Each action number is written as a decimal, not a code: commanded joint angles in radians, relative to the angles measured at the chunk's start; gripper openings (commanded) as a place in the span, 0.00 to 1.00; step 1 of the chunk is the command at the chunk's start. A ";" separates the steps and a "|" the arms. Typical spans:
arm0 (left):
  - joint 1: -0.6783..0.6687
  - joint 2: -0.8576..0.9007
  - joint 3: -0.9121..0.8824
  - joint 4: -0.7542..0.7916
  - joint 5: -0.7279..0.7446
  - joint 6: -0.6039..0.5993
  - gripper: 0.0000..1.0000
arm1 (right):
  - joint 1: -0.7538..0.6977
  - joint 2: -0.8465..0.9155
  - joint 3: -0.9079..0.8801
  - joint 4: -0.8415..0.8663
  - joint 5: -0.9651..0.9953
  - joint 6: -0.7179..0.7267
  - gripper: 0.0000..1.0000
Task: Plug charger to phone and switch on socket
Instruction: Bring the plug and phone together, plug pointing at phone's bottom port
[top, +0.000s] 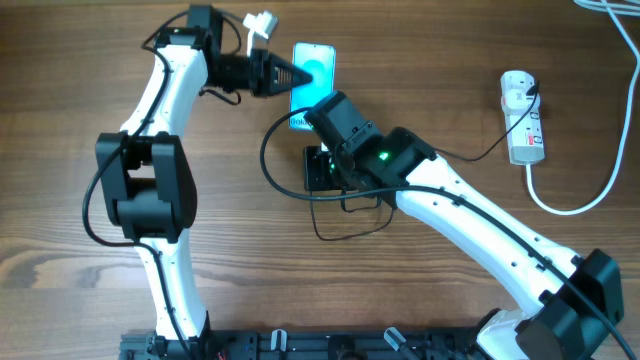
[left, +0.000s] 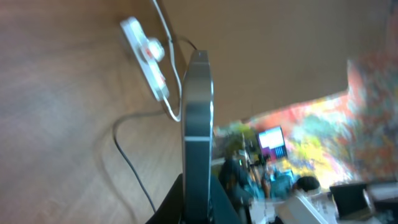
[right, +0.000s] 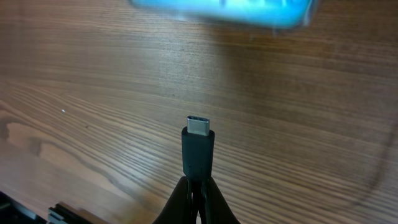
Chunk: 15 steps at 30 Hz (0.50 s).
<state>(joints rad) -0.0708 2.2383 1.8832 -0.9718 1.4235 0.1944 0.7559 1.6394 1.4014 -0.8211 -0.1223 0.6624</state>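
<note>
My left gripper (top: 290, 76) is shut on the phone (top: 316, 72), a teal-screened slab held up off the table at the back middle; in the left wrist view it shows edge-on (left: 198, 118) between my fingers (left: 198, 208). My right gripper (top: 322, 108) is shut on the charger plug (right: 199, 146), its metal tip pointing up toward the blurred blue phone edge (right: 249, 12), with a gap between them. The black charger cable (top: 275, 170) loops over the table. The white socket strip (top: 524, 115) lies at the right and shows in the left wrist view (left: 146, 53).
A small black block (top: 322, 168) is part of my right gripper. A thicker white cord (top: 610, 150) curves from the socket toward the right edge. A white clip (top: 262, 22) sticks out by my left wrist.
</note>
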 joint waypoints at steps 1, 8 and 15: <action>0.024 -0.034 0.009 0.206 -0.174 -0.626 0.04 | -0.003 0.004 0.001 -0.006 0.017 0.026 0.04; -0.010 -0.034 0.009 0.211 -0.215 -0.561 0.04 | -0.004 0.004 0.001 -0.027 0.046 0.017 0.04; -0.076 -0.040 0.009 0.160 -0.035 -0.298 0.04 | -0.052 0.004 0.001 -0.060 0.077 -0.010 0.04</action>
<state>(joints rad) -0.1432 2.2383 1.8832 -0.8116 1.2240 -0.2371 0.7330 1.6394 1.4014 -0.8680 -0.0761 0.6651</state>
